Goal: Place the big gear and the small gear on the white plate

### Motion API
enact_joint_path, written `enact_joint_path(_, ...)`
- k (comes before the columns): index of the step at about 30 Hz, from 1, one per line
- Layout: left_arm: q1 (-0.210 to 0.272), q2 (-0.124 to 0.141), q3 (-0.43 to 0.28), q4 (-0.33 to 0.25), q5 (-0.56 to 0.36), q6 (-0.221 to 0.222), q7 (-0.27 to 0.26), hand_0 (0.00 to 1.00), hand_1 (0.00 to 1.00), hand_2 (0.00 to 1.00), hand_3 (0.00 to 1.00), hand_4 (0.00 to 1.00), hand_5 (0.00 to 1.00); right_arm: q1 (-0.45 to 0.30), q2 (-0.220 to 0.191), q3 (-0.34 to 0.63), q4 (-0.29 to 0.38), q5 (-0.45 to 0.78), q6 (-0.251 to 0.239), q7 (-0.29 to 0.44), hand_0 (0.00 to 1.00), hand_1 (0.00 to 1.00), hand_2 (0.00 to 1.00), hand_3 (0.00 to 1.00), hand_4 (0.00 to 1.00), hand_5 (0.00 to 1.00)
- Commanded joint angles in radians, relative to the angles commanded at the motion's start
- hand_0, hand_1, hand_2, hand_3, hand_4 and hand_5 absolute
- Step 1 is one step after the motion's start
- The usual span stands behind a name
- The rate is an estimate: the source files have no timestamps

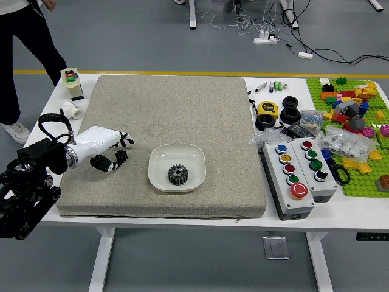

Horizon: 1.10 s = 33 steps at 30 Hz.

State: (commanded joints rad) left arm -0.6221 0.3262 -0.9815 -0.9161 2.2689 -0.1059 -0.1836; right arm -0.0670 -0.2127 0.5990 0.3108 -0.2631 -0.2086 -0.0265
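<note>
Fingers [127, 140] of the left hand [100, 142] stand open beside the small gear [121, 156] (any contact unclear).

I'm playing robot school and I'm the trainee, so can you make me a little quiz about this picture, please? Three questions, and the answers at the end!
1. Pick one. What is on the white plate?
A) a yellow brick
B) the big gear
C) a black wheel

2. True or false? The yellow tape measure is off the grey mat.

3. Fill in the missing word. The small gear is right by the robot's ____ hand.

Key: 1. B; 2. true; 3. left
</note>
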Motion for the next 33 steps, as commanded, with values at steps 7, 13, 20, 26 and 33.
enact_joint_path(7, 0.001, -0.002, 0.000, 0.010, 0.000, -0.009, 0.000, 0.357, 0.473, 0.515, 0.571, 0.189, 0.002, 0.000, 0.000, 0.000, 0.000, 0.000, 0.000, 0.000, 0.764, 0.806, 0.837, 0.785, 0.945, 0.798)
enact_joint_path(13, 0.004, -0.003, 0.001, 0.009, 0.000, -0.018, -0.003, 0.353, 0.466, 0.510, 0.562, 0.154, 0.002, -0.001, 0.001, -0.001, 0.000, 0.001, 0.000, 0.000, 0.764, 0.806, 0.837, 0.785, 0.944, 0.798)
enact_joint_path(20, 0.008, 0.001, -0.005, -0.014, 0.000, -0.015, -0.002, 0.353, 0.461, 0.506, 0.558, 0.134, 0.002, -0.004, 0.001, -0.002, 0.000, 0.002, 0.000, 0.001, 0.764, 0.806, 0.837, 0.784, 0.944, 0.798)
enact_joint_path(26, 0.007, 0.006, -0.007, -0.083, 0.000, -0.003, 0.003, 0.348, 0.462, 0.505, 0.559, 0.111, 0.002, -0.005, 0.001, -0.004, -0.001, 0.002, 0.000, 0.001, 0.764, 0.806, 0.837, 0.784, 0.944, 0.798)
enact_joint_path(33, 0.012, 0.006, 0.028, -0.187, 0.000, 0.023, 0.012, 0.347, 0.459, 0.503, 0.559, 0.097, 0.002, -0.006, 0.000, -0.001, 0.000, 0.002, 0.000, 0.002, 0.764, 0.806, 0.837, 0.784, 0.944, 0.798)
